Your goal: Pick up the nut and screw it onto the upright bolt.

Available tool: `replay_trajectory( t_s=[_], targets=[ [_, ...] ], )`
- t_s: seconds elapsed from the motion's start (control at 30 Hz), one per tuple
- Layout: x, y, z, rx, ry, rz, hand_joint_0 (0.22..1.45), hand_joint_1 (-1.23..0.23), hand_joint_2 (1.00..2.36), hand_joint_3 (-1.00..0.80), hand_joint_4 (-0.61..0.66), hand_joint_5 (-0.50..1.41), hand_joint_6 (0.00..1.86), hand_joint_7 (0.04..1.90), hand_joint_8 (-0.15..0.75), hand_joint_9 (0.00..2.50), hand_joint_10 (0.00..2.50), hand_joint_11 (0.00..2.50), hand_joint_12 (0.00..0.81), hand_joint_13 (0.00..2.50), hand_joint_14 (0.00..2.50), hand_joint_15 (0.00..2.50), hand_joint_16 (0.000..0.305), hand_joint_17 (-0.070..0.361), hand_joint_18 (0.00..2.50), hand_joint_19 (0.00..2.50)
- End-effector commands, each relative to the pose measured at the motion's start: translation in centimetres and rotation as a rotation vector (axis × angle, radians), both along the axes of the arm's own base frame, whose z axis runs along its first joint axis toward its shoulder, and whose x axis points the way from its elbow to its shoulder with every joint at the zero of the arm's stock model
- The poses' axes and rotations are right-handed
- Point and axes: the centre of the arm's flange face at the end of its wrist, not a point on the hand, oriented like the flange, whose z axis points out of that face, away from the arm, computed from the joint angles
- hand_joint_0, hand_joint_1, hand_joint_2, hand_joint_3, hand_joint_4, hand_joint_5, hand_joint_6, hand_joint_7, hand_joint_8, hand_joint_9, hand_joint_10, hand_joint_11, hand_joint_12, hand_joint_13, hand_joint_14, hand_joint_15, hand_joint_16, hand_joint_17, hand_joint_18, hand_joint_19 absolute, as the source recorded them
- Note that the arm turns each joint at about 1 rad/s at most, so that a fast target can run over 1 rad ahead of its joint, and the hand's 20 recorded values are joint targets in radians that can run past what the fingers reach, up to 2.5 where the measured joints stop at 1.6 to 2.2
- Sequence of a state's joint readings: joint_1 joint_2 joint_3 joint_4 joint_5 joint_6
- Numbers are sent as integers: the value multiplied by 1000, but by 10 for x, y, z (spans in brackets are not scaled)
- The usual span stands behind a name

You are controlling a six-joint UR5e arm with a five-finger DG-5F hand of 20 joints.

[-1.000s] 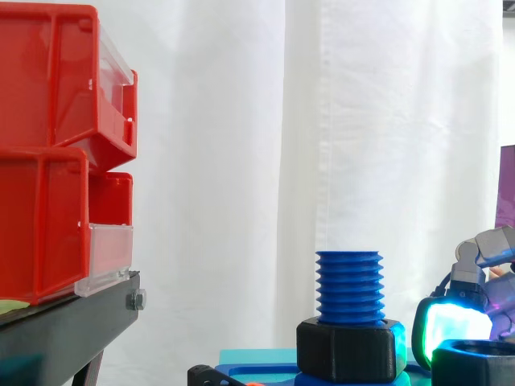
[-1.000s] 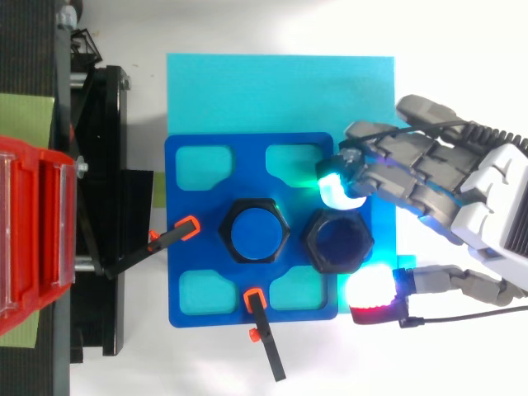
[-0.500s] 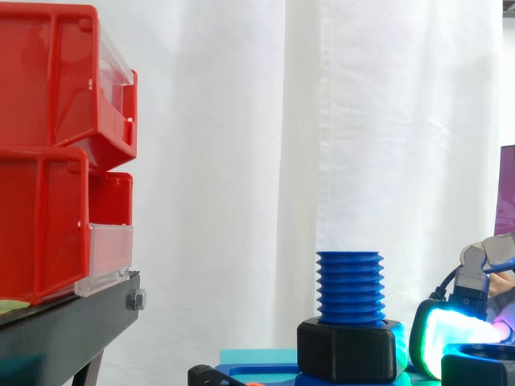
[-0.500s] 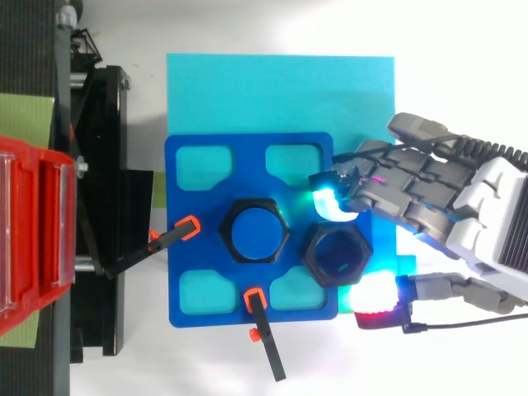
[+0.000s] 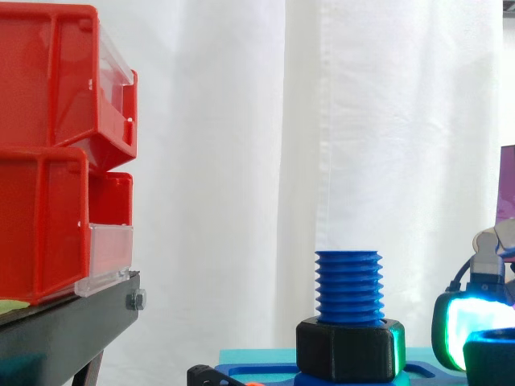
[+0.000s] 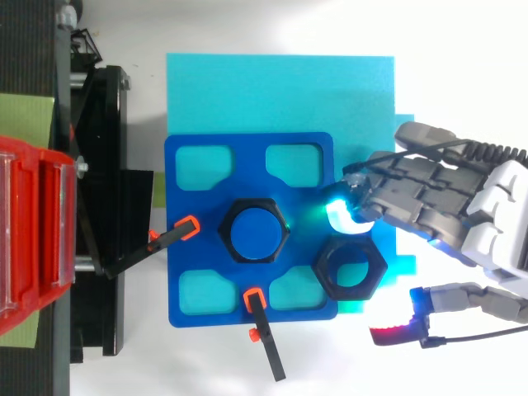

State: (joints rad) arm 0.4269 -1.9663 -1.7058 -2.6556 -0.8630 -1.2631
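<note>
Top view: my hand point(image 6: 450, 210) enters from the right, with its fingers extended and held apart from the thumb. One cyan-glowing fingertip point(image 6: 338, 216) sits just beside the upper edge of the loose black nut point(image 6: 350, 270). The thumb's red pad point(image 6: 394, 334) is against the nut's lower right side, so the nut is gripped. The nut is held slightly raised, overhanging the right edge of the blue fixture plate point(image 6: 247, 158), near the upright blue bolt point(image 6: 254, 233). A second black nut point(image 5: 350, 347) sits at the bolt's base. The plate's four rounded pockets point(image 6: 205, 163) show only cyan, the same colour as the mat point(image 6: 280, 91) underneath. Two orange-tipped clamps point(image 6: 177, 233) bear on the plate's left and lower edges. Side view: stacked red bins point(image 5: 44, 153) with clear fronts rest on the black stand point(image 5: 72, 326). I cannot determine their contents.
</note>
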Motion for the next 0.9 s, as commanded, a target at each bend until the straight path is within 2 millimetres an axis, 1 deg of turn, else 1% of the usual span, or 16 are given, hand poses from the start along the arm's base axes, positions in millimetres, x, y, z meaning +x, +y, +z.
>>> replay_trajectory(
  t_s=[0.0, 0.1, 0.2, 0.23, 0.27, 0.37, 0.43, 0.5, 0.6, 0.73, 0.77, 0.8, 0.87],
  targets=[
    [-2, -2, 5, 1, 0, -1, 591, -618, 1000, -500, 218, -153, 500, 1272, 232, 683, 6, 170, 256, 691, 0, 10, 23, 52, 447, 15],
    [-2, -3, 5, 0, 5, 2, 590, -615, 1000, -500, 225, -152, 501, 1270, 236, 689, 6, 167, 256, 694, 0, 11, 23, 52, 449, 20],
    [-2, -3, 8, 2, 0, 5, 590, -613, 1000, -500, 219, -152, 502, 1270, 238, 690, 6, 171, 254, 698, 0, 15, 23, 52, 449, 18],
    [-3, -5, 14, 6, -9, 5, 590, -614, 1000, -499, 225, -152, 502, 1270, 237, 690, 6, 168, 254, 699, 0, 19, 23, 52, 449, 22],
    [-3, -6, 14, 6, -9, 3, 590, -613, 1000, -500, 223, -152, 502, 1270, 237, 690, 6, 168, 256, 701, 0, 14, 23, 52, 450, 22],
    [-7, -9, 29, 10, -19, 9, 590, -613, 1000, -500, 224, -151, 502, 1271, 238, 691, 6, 165, 254, 705, 0, 16, 23, 52, 452, 19],
    [-9, -10, 35, 11, -22, 11, 590, -612, 1000, -498, 222, -151, 502, 1272, 237, 690, 6, 172, 253, 705, 0, 26, 23, 52, 453, 19],
    [-14, -14, 47, 13, -24, 9, 590, -611, 1001, -500, 226, -150, 502, 1272, 237, 690, 5, 168, 256, 710, 1, 24, 23, 52, 453, 20],
    [-18, -17, 57, 14, -25, 11, 589, -609, 1000, -500, 226, -149, 501, 1276, 238, 692, 5, 168, 254, 711, 2, 28, 23, 52, 455, 24],
    [-23, -24, 75, 23, -51, 5, 589, -607, 1000, -500, 220, -149, 500, 1274, 237, 692, 6, 173, 254, 714, 1, 29, 23, 52, 460, 25],
    [-22, -25, 79, 27, -60, 3, 588, -607, 1000, -499, 220, -149, 500, 1273, 238, 693, 6, 169, 254, 715, 0, 29, 23, 52, 460, 27],
    [-14, -27, 92, 37, -85, 5, 588, -605, 1000, -498, 215, -148, 500, 1269, 237, 694, 6, 167, 255, 715, 0, 32, 23, 52, 459, 30],
    [-11, -29, 100, 42, -95, 6, 587, -604, 1000, -497, 228, -148, 500, 1275, 238, 695, 5, 167, 255, 719, 1, 30, 23, 52, 459, 30]
  ],
)
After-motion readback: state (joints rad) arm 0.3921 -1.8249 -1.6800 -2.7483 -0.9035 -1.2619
